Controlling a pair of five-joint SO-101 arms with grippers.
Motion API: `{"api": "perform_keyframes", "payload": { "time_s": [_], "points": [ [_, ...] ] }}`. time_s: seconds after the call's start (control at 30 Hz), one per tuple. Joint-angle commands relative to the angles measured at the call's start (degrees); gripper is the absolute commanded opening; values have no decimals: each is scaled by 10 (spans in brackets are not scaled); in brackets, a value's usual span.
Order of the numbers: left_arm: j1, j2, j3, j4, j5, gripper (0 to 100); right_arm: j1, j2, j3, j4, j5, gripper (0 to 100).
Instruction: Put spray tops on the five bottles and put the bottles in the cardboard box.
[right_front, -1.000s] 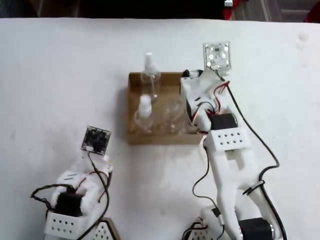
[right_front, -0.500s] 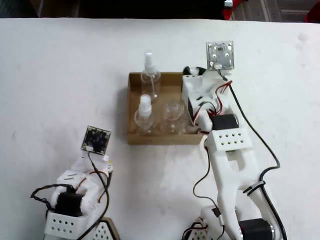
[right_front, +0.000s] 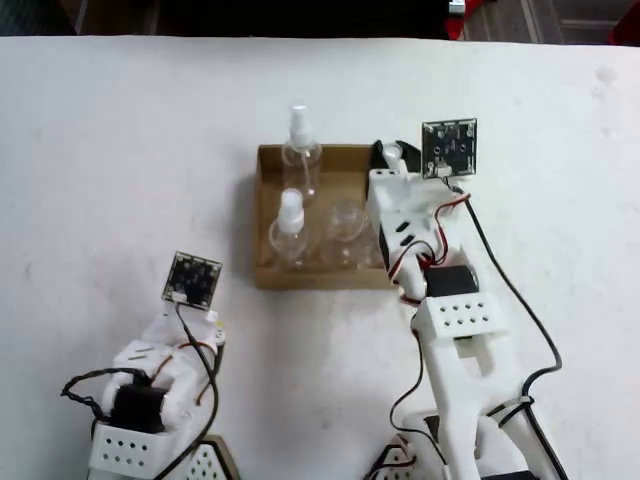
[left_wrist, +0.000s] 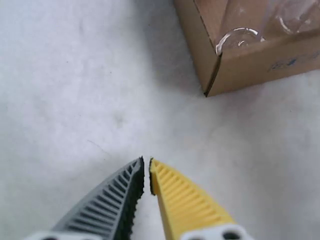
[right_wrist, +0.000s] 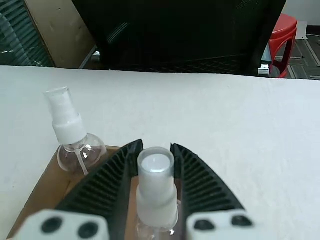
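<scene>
The cardboard box (right_front: 265, 215) lies mid-table. In it stand a clear bottle with a white spray top (right_front: 298, 140) at the back left and another (right_front: 289, 225) at the front left. A clear round bottle (right_front: 346, 222) stands in the middle, and I can see no top on it. My right gripper (right_front: 388, 153) is at the box's back right corner. In the right wrist view its black fingers (right_wrist: 115, 175) are shut on the white spray top of a bottle (right_wrist: 156, 187). My left gripper (left_wrist: 146, 167) is shut and empty over bare table, near the box's front left corner (left_wrist: 210, 75).
The left arm (right_front: 150, 375) rests at the table's front left, close to the box. White table surface lies open all around the box. Beyond the far table edge are a dark chair (right_wrist: 180, 30) and a red stool (right_wrist: 282, 35).
The right arm has drawn back toward the front of the table while its gripper stayed at the box's back right corner. The left arm has not moved.
</scene>
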Motion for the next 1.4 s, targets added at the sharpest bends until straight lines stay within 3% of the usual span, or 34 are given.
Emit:
{"api": "perform_keyframes", "payload": {
  "time_s": [0.0, 0.17, 0.37, 0.67, 0.97, 1.37],
  "points": [
    [-1, -4, 1, 4, -7, 24, 0, -8, 2, -7, -4, 15],
    [-1, -4, 1, 4, -7, 24, 3, -9, 2, -7, -3, 15],
    [-1, -4, 1, 4, -7, 24, 0, -9, 2, -7, 63, 15],
    [-1, -4, 1, 4, -7, 24, 1, -32, 17, -12, 65, 15],
    [-1, -4, 1, 4, -7, 24, -1, -48, 171, -267, 65, 15],
    [-1, -4, 1, 4, -7, 24, 0, 52, 136, -284, 64, 15]
  ]
}}
